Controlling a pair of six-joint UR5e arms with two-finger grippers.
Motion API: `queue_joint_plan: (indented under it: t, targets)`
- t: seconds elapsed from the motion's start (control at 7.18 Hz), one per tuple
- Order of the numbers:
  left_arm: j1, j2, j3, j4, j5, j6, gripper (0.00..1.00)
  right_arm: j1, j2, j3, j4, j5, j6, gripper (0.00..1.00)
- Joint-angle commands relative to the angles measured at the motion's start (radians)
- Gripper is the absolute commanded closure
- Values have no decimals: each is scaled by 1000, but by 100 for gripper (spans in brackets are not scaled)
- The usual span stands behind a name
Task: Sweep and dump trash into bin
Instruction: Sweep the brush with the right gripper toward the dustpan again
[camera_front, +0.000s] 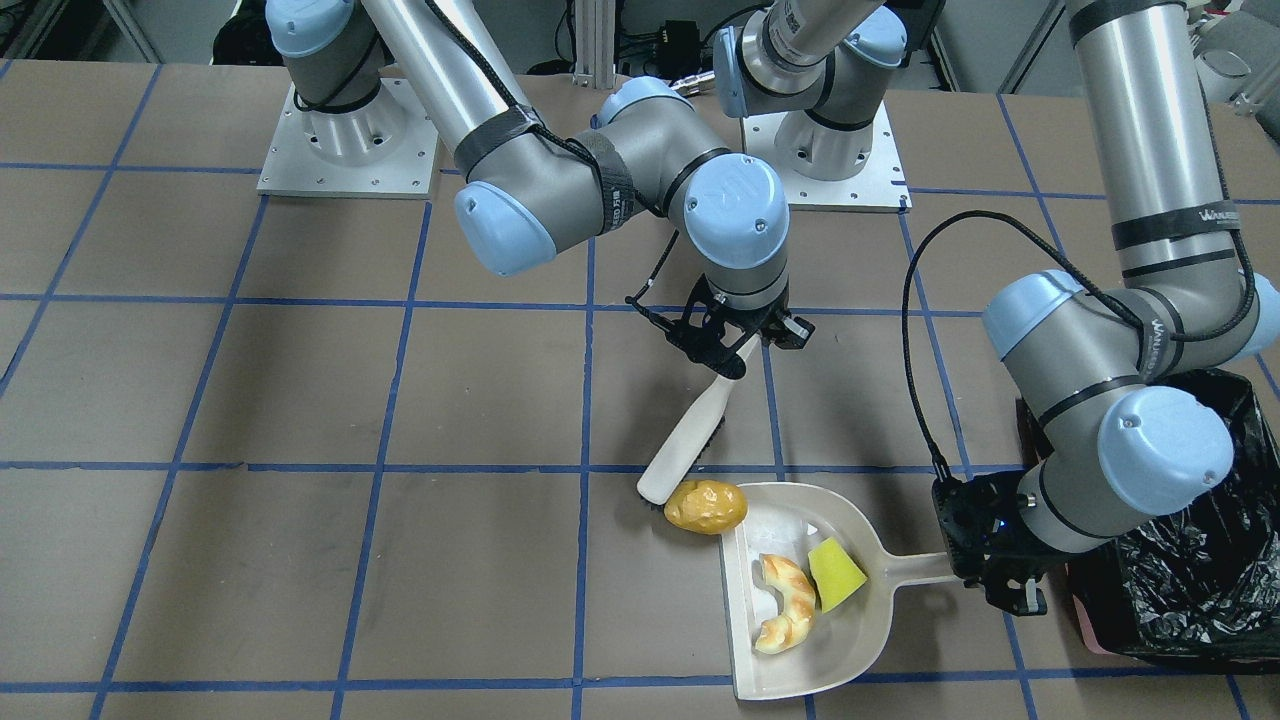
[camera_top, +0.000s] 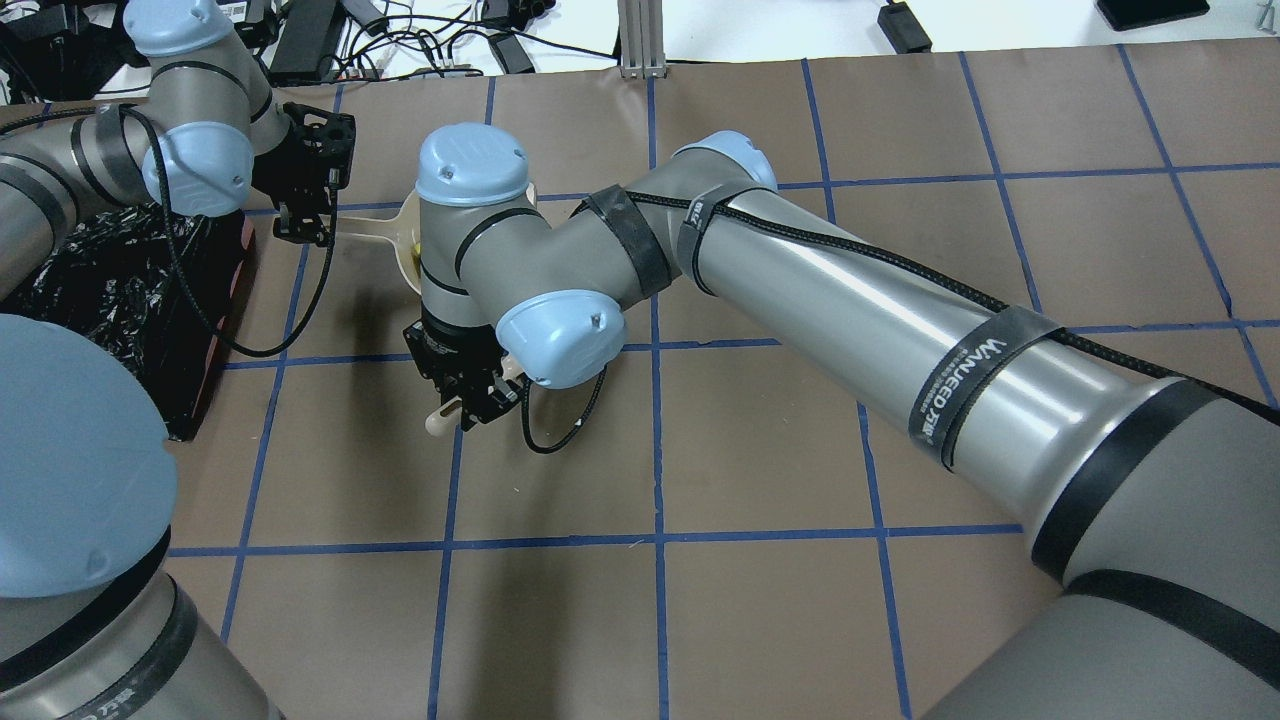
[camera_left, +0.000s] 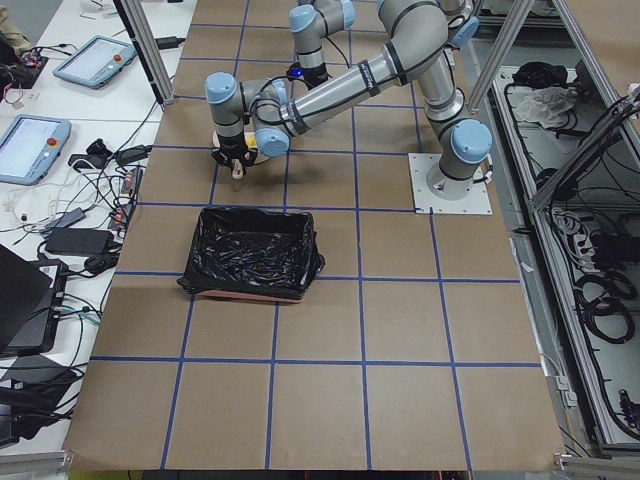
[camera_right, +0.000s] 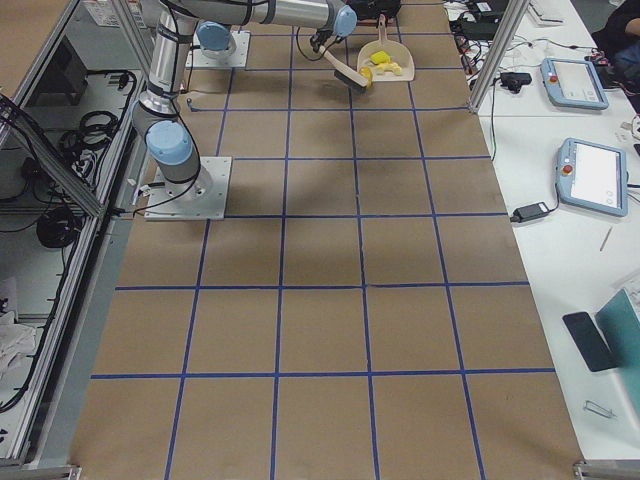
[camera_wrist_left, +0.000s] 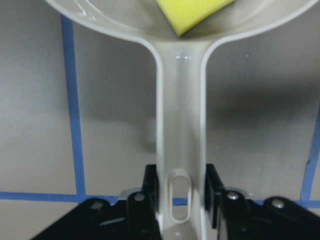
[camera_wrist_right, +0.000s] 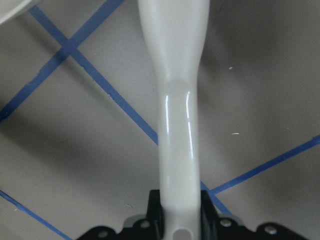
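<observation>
My left gripper (camera_front: 985, 572) is shut on the handle of the beige dustpan (camera_front: 800, 660), which lies flat on the table; the left wrist view shows the fingers (camera_wrist_left: 150, 187) clamped on the handle (camera_wrist_left: 180, 140). The croissant piece (camera_front: 787, 603) and the yellow sponge wedge (camera_front: 835, 574) lie inside the pan. The golden-brown potato lump (camera_front: 705, 506) sits at the corner of the pan's open mouth. My right gripper (camera_front: 740, 345) is shut on the beige brush (camera_front: 690, 430), whose head end touches the potato. The black-lined bin (camera_front: 1190, 570) stands just behind my left wrist.
The brown table cover has a blue tape grid (camera_front: 585, 400). The two arm bases (camera_front: 345, 140) stand at the table's robot side. In the overhead view my right forearm (camera_top: 850, 300) hides the pan and the trash; the bin (camera_top: 110, 290) shows at far left.
</observation>
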Motion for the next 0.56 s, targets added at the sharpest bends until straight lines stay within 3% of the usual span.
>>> queue_joint_plan:
  t: [0.0, 0.42]
  targets:
    - [0, 1, 0, 0, 0, 0, 66, -4, 38, -65, -14, 18, -9, 100]
    - [0, 1, 0, 0, 0, 0, 66, -11, 71, -125, -21, 79, -64, 100]
